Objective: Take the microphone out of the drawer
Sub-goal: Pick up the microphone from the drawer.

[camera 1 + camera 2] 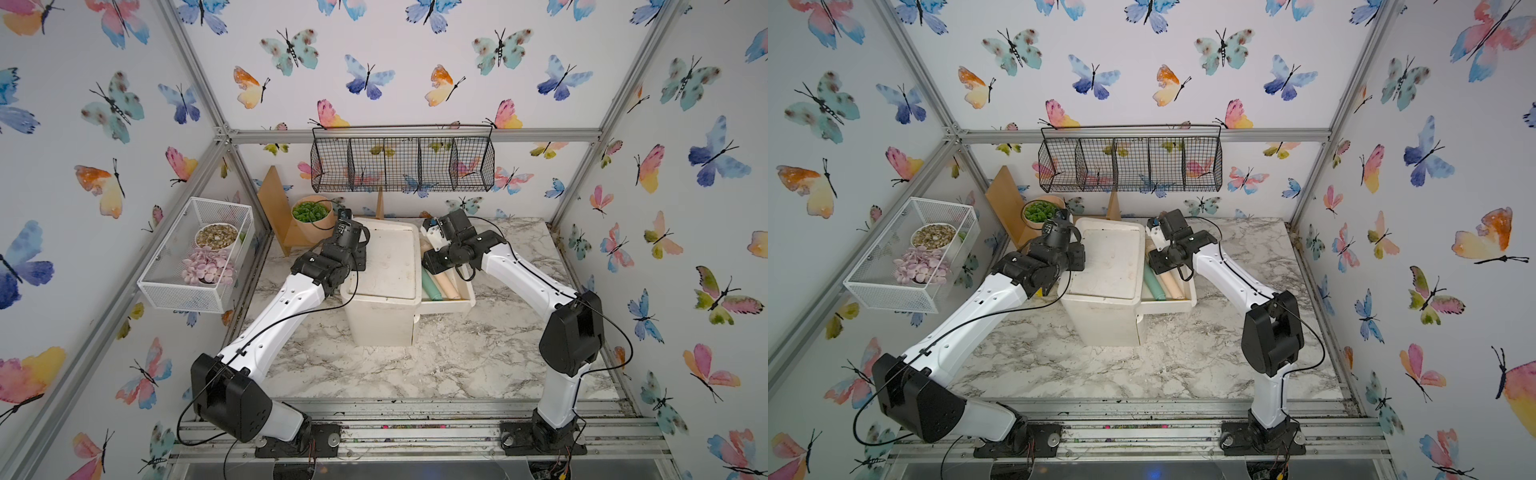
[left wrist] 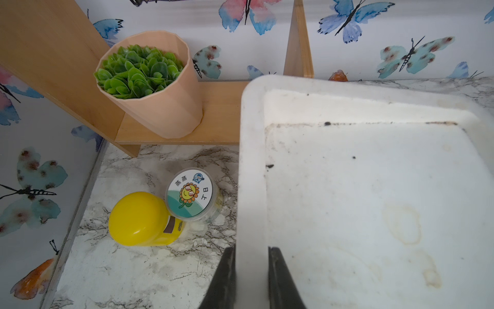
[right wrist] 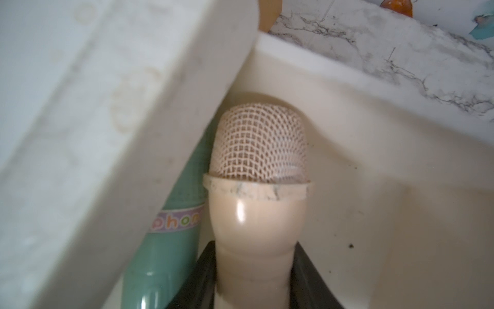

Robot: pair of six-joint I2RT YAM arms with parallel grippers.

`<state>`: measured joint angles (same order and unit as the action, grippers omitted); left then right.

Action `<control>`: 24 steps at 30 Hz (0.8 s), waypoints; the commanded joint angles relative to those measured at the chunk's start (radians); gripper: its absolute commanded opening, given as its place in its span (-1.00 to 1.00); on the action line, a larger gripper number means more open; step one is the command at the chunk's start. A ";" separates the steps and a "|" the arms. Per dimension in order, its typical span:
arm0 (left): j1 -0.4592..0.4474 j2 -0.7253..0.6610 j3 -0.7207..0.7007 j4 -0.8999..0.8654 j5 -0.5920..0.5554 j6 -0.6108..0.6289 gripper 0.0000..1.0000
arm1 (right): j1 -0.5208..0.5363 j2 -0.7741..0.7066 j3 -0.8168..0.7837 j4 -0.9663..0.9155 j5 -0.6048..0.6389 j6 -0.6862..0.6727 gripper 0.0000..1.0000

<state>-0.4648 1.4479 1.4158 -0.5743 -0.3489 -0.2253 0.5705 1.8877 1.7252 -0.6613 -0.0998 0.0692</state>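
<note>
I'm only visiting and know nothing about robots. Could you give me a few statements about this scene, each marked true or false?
The left gripper clamps the rim of the white plastic drawer unit. True.
The unit's drawer is shut. False: it is pulled out.
The right gripper grips the teal microphone. False: it grips the beige plastic microphone with the mesh head; the teal plastic microphone lies beside it.
A yellow plastic dome-topped container stands beside a round sunflower-labelled tub on the marble table. True.

The drawer (image 1: 446,308) — microphone (image 3: 258,227) inside — juts right of cabinet (image 1: 382,322).
</note>
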 commanded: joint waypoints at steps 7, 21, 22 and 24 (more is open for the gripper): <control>0.014 0.000 -0.034 0.004 -0.059 0.037 -0.82 | -0.015 -0.072 -0.024 0.037 0.089 0.091 -0.40; 0.015 -0.004 -0.038 0.005 -0.057 0.041 -0.81 | -0.015 -0.124 0.000 0.122 0.108 0.172 -0.47; 0.015 -0.003 -0.039 0.005 -0.058 0.044 -0.81 | -0.015 -0.132 -0.001 0.131 0.108 0.172 -0.48; 0.015 -0.002 -0.038 0.007 -0.058 0.046 -0.81 | -0.015 -0.147 -0.001 0.151 0.108 0.172 -0.48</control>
<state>-0.4644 1.4464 1.4143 -0.5732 -0.3481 -0.2249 0.5678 1.7866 1.7039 -0.6083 -0.0376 0.2153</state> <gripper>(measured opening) 0.189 0.397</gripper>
